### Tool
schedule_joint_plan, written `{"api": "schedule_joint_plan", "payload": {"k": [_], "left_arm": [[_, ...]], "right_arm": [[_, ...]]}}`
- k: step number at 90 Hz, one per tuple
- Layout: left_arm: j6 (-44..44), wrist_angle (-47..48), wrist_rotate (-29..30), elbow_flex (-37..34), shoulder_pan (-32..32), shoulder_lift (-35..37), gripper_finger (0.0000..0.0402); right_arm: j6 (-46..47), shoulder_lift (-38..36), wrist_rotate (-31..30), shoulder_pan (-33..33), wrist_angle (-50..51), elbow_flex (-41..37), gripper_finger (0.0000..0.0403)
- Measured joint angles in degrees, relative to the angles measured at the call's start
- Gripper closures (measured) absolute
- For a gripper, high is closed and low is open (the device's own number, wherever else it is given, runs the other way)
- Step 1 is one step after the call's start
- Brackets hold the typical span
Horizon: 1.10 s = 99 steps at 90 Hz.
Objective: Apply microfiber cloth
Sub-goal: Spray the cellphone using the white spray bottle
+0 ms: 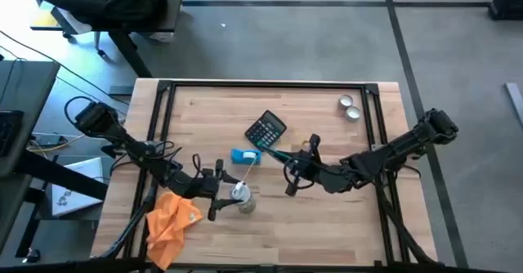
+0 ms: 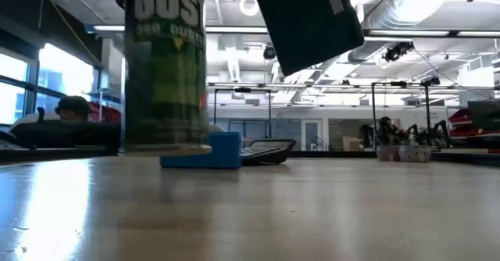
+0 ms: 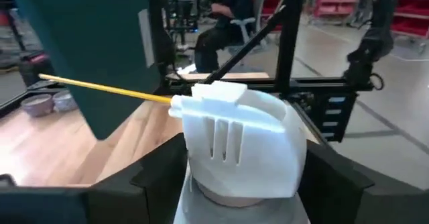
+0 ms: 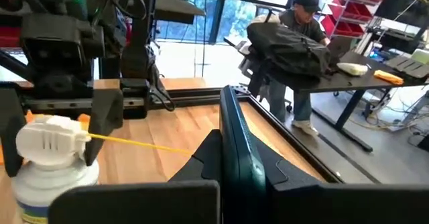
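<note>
Your left gripper point(image 1: 219, 193), clenched on the spray can point(image 1: 242, 198), is nearer the cloth point(image 1: 170, 222) at the worktop's point(image 1: 327, 224) front-left edge; your right gripper point(image 1: 296, 175) grasps a teal panel point(image 4: 238, 157).

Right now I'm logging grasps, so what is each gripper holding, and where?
The left gripper clamps the spray can just below its white nozzle. The right gripper pinches a dark teal flat piece by its edge.

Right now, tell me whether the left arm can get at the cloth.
Probably not yet. The cloth lies bare beside the left arm, but the left gripper seems shut on the can; the right gripper holds a teal plate.
</note>
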State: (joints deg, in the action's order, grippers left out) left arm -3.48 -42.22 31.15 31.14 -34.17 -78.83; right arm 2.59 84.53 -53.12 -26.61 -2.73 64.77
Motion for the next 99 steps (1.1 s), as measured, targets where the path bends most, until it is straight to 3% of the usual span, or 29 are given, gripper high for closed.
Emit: {"api": "schedule_joint_plan", "payload": {"k": [22,65,77,85,93,99], "left_arm": [[1.19,-0.1,0.23,0.13,-0.02,0.09,0.0142],[4.13,-2.22,2.22,0.13,-2.06,0.36,0.014],[6.78,-1.28,6.41,0.13,-4.77,1.91,0.014],[6.67,2.32,13.24,0.13,-6.73,4.61,0.014],[2.31,8.71,20.5,0.13,-7.66,6.68,0.014],[-3.07,12.62,21.31,0.13,-7.17,6.99,0.014]], "right_arm": [[0.23,0.0,-0.02,-0.02,-0.04,0.0,0.0402],[0.09,0.0,-0.04,-0.13,-0.38,0.0,0.0402],[0.0,0.0,-0.04,-0.13,-0.27,0.0,0.0402],[-0.43,-0.02,-0.04,-0.19,-0.03,0.0,0.0402],[-1.3,-0.88,-0.09,-0.64,1.08,0.0,0.0402],[-1.34,-2.11,-0.58,-1.21,1.85,0.0,0.0402]]}}
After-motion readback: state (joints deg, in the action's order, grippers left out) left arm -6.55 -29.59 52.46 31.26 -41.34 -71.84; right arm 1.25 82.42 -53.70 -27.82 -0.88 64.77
